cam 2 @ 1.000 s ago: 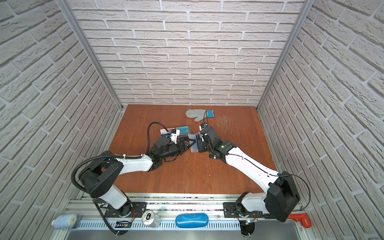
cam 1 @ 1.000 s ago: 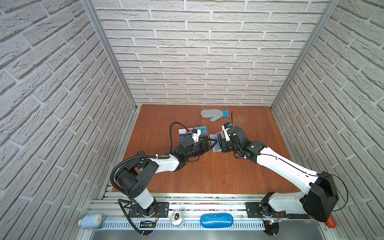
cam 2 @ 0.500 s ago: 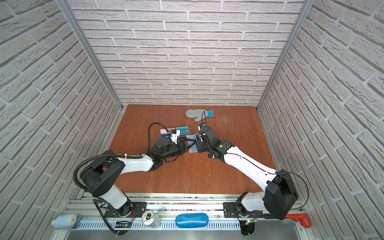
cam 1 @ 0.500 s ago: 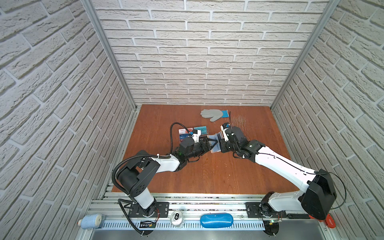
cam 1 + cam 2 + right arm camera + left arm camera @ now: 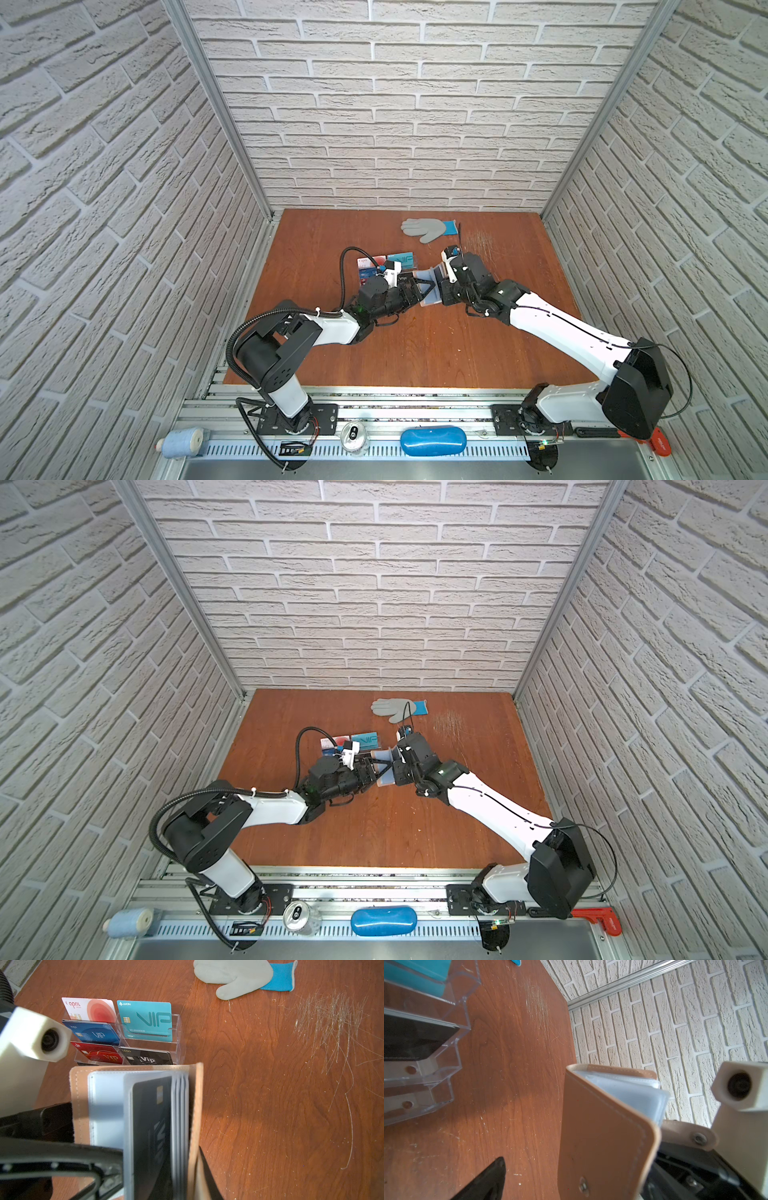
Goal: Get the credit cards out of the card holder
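The brown counter [image 5: 415,357] carries everything, and over its middle the left arm [image 5: 324,328] and right arm [image 5: 561,332] meet nose to nose. A grey glove [image 5: 428,227] lies well beyond the right claw [image 5: 444,287]. Just beyond the left claw [image 5: 423,286] is a clear stand [image 5: 179,1047] showing five cards: teal [image 5: 145,1020], white with red rings [image 5: 89,1008], blue [image 5: 93,1032], red [image 5: 99,1054] and black [image 5: 148,1059]. The card holder [image 5: 80,1095] is up off the counter, pinched by the nearly closed right claw at what looks like its back cover, and it fans open toward the left claw. Over the last second hardly anything has changed. The right claw has at most crept a shade toward its partner, and the left claw stays spread wide, gripping nothing. The left claw's fingers [image 5: 58,1122] appear to straddle the front cover and first sleeves. One more black card [image 5: 151,1126] sits in a sleeve just inside that spread. The pause looks like lining up, so the task is probably near its end. The next move likely calls for closing on that card alone, not on its sleeve.
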Tool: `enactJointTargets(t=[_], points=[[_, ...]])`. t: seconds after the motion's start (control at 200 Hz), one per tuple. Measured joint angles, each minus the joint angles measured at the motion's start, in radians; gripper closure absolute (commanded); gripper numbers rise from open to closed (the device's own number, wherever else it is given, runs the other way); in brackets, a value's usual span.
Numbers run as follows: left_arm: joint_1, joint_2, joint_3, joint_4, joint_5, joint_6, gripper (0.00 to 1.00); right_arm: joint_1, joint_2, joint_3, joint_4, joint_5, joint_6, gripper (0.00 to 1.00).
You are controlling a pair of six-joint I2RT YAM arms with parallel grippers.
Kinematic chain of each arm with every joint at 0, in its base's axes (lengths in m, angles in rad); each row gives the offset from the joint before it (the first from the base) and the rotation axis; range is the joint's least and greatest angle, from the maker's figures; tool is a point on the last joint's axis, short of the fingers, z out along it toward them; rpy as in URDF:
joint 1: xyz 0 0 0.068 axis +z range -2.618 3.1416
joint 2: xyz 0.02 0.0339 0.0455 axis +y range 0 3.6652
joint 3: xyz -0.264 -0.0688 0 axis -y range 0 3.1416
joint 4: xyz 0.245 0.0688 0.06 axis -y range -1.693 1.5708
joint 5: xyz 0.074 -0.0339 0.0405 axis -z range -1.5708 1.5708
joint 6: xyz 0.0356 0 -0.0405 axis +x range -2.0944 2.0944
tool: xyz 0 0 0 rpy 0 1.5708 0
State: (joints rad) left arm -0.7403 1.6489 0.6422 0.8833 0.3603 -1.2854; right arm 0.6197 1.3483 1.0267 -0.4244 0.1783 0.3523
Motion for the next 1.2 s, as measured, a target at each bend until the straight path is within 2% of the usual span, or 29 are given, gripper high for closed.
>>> enactJointTargets(t=[1.2], points=[[-0.029, -0.036, -0.011, -0.016, -0.019, 0.012, 0.02, 0.000, 0.006, 0.006, -0.010, -0.004, 0.018, 0.94]])
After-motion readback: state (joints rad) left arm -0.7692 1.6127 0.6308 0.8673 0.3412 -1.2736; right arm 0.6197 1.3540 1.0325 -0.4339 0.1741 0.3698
